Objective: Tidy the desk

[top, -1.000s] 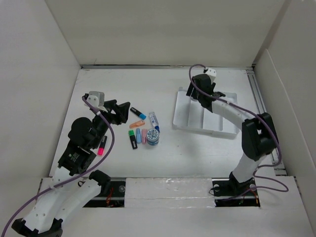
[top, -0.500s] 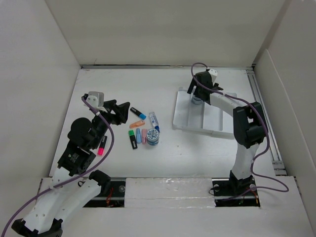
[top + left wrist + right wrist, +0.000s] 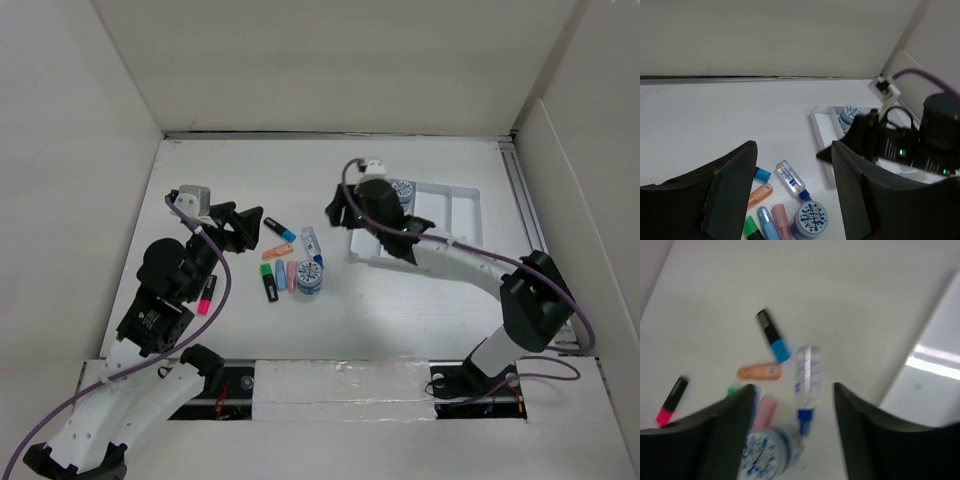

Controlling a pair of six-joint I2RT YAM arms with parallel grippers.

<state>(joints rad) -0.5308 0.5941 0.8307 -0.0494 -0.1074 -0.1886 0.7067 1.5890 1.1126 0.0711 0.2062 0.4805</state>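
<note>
Currently both are empty, fingers apart: the right end effector (image 3: 340, 213) hangs at the left edge of the tray (image 3: 455, 205), and the left end effector (image 3: 246, 226) sits beside the marker cluster (image 3: 280, 272), centre-left on the counter (image 3: 400, 330), which fills the frame's middle. The risk is that both reach for the crowded glue bottle (image 3: 312, 243) and jar (image 3: 310, 279), colliding or scattering neighbours.

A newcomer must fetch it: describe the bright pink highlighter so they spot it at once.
On the white desk, find the cluster of pens left of the white tray. The bright pink highlighter lies alone further left, beside the left arm. Unlike its neighbours, it sits apart from the group and is vivid pink.
</note>
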